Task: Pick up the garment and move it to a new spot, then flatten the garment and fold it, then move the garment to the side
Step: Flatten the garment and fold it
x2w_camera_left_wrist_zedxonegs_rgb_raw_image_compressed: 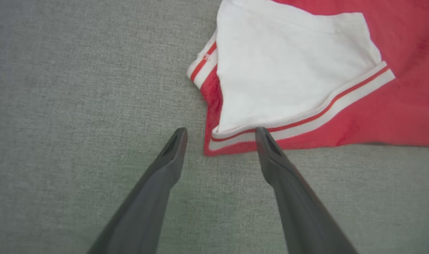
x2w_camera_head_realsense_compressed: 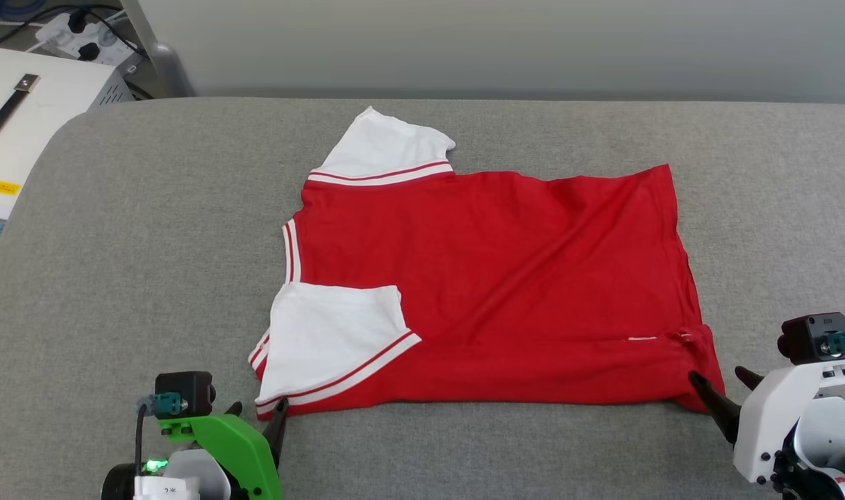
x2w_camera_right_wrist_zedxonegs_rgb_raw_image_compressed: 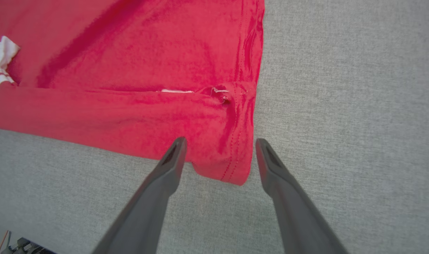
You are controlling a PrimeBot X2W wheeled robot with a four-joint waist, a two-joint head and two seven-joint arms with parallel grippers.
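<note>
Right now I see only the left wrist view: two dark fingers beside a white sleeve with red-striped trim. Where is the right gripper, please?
Observer: The right gripper is open at the near hem corner of the red jersey T-shirt; that corner lies between its fingers.
Operator: Is the other sleeve folded in too?
Observer: No, the far white sleeve lies spread out on the grey fabric surface.
Operator: Is there any wrinkle in the body?
Observer: Yes, a long diagonal crease crosses the red body.
</note>
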